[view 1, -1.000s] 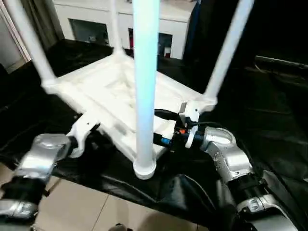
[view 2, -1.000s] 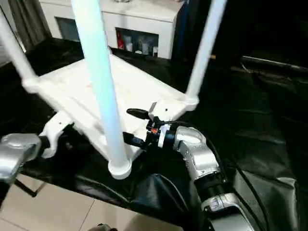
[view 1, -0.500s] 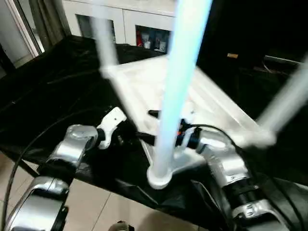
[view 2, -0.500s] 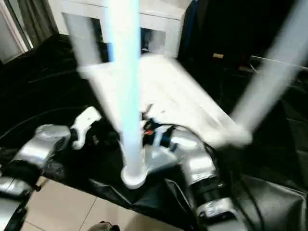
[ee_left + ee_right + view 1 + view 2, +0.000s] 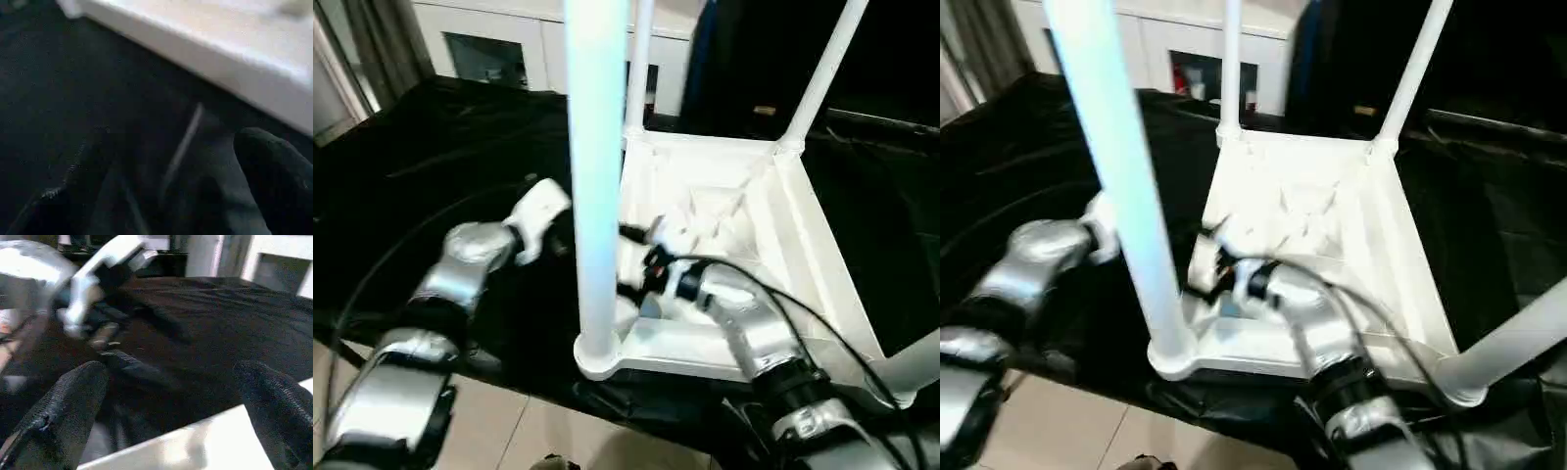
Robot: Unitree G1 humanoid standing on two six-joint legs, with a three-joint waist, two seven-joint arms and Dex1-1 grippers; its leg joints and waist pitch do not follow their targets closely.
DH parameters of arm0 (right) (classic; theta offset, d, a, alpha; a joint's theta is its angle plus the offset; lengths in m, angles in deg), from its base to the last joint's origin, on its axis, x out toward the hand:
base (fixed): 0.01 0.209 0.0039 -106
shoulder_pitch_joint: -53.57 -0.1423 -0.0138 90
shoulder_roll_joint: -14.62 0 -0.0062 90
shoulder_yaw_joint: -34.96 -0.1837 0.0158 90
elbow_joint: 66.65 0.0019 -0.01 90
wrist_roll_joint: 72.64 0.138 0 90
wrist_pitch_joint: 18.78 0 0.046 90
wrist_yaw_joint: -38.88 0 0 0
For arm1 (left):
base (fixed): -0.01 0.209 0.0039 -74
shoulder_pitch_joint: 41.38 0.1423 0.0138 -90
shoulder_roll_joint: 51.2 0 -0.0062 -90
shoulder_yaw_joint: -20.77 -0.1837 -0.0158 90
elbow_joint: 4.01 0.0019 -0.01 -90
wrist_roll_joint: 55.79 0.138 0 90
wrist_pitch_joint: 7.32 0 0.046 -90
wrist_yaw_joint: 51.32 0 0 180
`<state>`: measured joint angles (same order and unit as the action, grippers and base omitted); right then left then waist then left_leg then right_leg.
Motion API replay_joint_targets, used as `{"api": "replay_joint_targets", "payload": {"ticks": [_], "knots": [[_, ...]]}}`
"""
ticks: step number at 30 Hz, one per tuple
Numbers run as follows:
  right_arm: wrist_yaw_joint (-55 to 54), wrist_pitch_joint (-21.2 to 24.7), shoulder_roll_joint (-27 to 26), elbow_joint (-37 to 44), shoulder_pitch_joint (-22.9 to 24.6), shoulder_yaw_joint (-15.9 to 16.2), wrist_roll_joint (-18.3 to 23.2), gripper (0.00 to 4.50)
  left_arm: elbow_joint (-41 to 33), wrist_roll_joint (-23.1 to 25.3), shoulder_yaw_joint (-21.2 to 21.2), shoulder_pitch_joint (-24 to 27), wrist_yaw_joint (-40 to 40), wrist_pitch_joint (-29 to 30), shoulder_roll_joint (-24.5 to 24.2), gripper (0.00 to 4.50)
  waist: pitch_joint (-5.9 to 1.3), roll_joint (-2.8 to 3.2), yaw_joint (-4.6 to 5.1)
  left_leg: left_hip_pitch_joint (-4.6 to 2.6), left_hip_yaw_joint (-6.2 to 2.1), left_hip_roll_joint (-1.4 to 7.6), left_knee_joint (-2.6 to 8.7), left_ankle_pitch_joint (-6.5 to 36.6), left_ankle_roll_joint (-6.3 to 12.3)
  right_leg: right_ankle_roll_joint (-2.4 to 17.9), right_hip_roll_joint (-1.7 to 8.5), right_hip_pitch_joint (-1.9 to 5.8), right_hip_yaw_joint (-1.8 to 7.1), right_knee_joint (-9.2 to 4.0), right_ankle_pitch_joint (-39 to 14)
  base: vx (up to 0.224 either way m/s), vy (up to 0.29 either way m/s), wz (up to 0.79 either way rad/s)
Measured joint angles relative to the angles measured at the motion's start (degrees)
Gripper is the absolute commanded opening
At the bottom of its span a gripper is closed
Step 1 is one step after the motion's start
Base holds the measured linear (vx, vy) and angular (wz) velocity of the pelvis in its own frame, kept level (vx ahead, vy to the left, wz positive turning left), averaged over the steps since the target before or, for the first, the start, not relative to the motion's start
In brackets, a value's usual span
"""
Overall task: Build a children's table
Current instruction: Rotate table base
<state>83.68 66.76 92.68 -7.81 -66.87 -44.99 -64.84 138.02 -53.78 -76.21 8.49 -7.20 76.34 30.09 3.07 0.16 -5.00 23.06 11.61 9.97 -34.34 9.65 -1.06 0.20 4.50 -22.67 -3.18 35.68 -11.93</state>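
The children's table (image 5: 724,196) lies upside down on the black-draped table (image 5: 431,157), ribbed underside up, right at the near edge, with its tube legs standing up from the corner sockets. Going from my left: a strip of pale floor (image 5: 509,431) shows below the cloth's edge, and my silver left forearm (image 5: 460,269) reaches in over the dark cloth. My left gripper (image 5: 166,196) hovers just beside the tabletop's outer wall, fingers spread wide with nothing between them; from its wrist I see the black cloth and the white wall (image 5: 220,63) close ahead, apart from my fingertips. The nearest leg (image 5: 597,176) rises straight in front of my head camera and cuts across the middle of everything, hiding the place where my two grippers come close. Its top runs out of the picture. Just right of it, my right gripper (image 5: 641,264) sits at the tabletop's near left side, jaws wide, holding nothing; its wrist view looks across the white rim (image 5: 195,445) toward my left gripper (image 5: 105,330) over the cloth. Whether a finger touches the rim I cannot tell. Two far legs (image 5: 639,59) (image 5: 822,69) stand at the back corners, cut off above. The fourth leg (image 5: 1518,343) leans out at the near right corner. Behind all this stands a white cabinet (image 5: 489,44) with glass doors; what is on its shelves is too small to make out
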Motion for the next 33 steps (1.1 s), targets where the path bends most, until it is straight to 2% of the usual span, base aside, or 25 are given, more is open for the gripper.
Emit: {"api": "replay_joint_targets", "payload": {"ticks": [4, 8, 11, 14, 16, 18, 20, 22, 24, 28, 33], "knots": [[-4.2, -0.2, 0.9, -0.6, -1.5, -0.7, -1.9, 4.50, -3.1, -1.2, 1.3, 3.2, 1.3, 1.1, -2.0, 4.41, 0.02, -0.03, -0.08, -0.01, 0.00, 0.01, -0.01, -0.1, -0.13, 0.0, 0.00, -0.06, 0.01, 0.17, 0.0, 0.000, 0.000, 0.00], [-9.2, 1.9, 2.6, 5.0, 0.0, -3.7, -1.9, 4.50, -13.5, -5.3, 4.7, 10.6, 5.4, 5.3, -6.9, 4.41, 0.01, -0.03, -0.07, -0.03, 0.01, 0.01, 0.00, -0.1, -0.16, 0.0, -0.02, -0.15, 0.06, 0.24, 0.0, 0.000, 0.000, 0.00], [-9.8, 4.8, 4.2, 15.0, 6.6, -5.4, -1.4, 4.50, -24.0, -10.4, 7.9, 18.0, 8.3, 9.7, -8.5, 4.41, -0.01, -0.07, -0.38, -0.02, 0.02, 0.01, 0.08, -0.1, -0.16, 0.0, -0.02, -0.13, 0.06, 0.20, -0.1, 0.000, 0.000, 0.00], [-9.3, 9.6, 6.7, 26.0, 16.1, -5.2, -0.9, 4.50, -33.0, -15.7, 12.9, 23.5, 4.6, 11.7, -5.6, 4.41, 0.03, -0.01, -0.74, -0.02, 0.02, 0.01, 0.07, -0.1, -0.17, 0.0, -0.02, -0.12, 0.06, 0.21, -0.1, 0.000, 0.000, 0.00], [-7.6, 14.3, 10.8, 33.7, 19.9, -4.4, 0.5, 4.50, -40.0, -18.8, 14.5, 26.2, 2.8, 14.4, -4.3, 4.41, 0.15, 0.20, -0.47, -0.15, 0.02, -0.01, 0.04, -0.1, -0.18, -0.1, -0.04, -0.04, 0.18, 0.22, -0.1, 0.000, 0.000, 0.00], [-6.5, 16.8, 13.1, 37.6, 20.2, -4.5, 1.5, 4.50, -43.1, -20.3, 15.1, 27.2, 2.3, 16.5, -4.3, 4.41, 0.17, 0.25, -0.03, -0.49, 0.02, -0.01, 0.09, -0.1, -0.18, -0.2, -0.11, 0.11, 0.29, 0.29, -0.2, 0.000, 0.000, 0.00], [-3.5, 18.8, 15.8, 41.6, 20.6, -3.7, 3.3, 4.50, -46.1, -21.4, 14.8, 28.3, 3.0, 18.7, -4.6, 4.41, 0.18, 0.32, 0.24, -0.87, -0.01, -0.02, 0.18, -0.1, -0.20, -0.4, -0.13, 0.25, 0.32, 0.27, -0.3, 0.000, 0.000, 0.00], [5.2, 20.6, 25.6, 47.5, 22.6, -0.8, 4.4, 4.50, -50.3, -22.6, 12.0, 31.3, 7.7, 23.0, -8.4, 4.41, 0.30, 0.65, 0.31, -1.42, -0.20, -0.07, 0.24, -0.1, -0.23, -0.5, -0.15, 0.62, 0.32, 0.06, -0.3, -0.011, 0.003, -0.10], [9.9, 21.5, 29.5, 48.8, 23.3, -0.4, 4.1, 4.50, -51.1, -22.6, 10.7, 32.8, 10.6, 26.4, -10.9, 4.41, 0.33, 0.67, 0.57, -1.81, -0.20, -0.10, 0.49, -0.1, -0.25, -0.6, -0.21, 0.80, 0.37, -0.13, -0.4, 0.000, 0.000, 0.00], [13.9, 21.6, 32.2, 49.0, 23.6, 3.0, 1.8, 4.50, -54.3, -24.6, 7.5, 35.5, 15.8, 34.3, -17.1, 4.41, 0.35, 0.70, 1.30, -1.99, -0.35, -0.13, 0.75, 0.0, -0.30, -0.6, -0.23, 0.77, 0.32, -0.56, -0.4, 0.000, 0.000, 0.00], [11.6, 16.5, 30.1, 43.6, 21.0, 6.5, -3.8, 4.50, -58.0, -26.2, 7.4, 38.5, 18.8, 38.6, -21.6, 4.41, 0.33, 0.64, 2.24, -2.05, -0.30, -0.22, 0.69, 0.0, -0.32, -0.4, -0.23, 0.68, 0.51, -0.64, -0.3, 0.000, 0.000, 0.00]]}}
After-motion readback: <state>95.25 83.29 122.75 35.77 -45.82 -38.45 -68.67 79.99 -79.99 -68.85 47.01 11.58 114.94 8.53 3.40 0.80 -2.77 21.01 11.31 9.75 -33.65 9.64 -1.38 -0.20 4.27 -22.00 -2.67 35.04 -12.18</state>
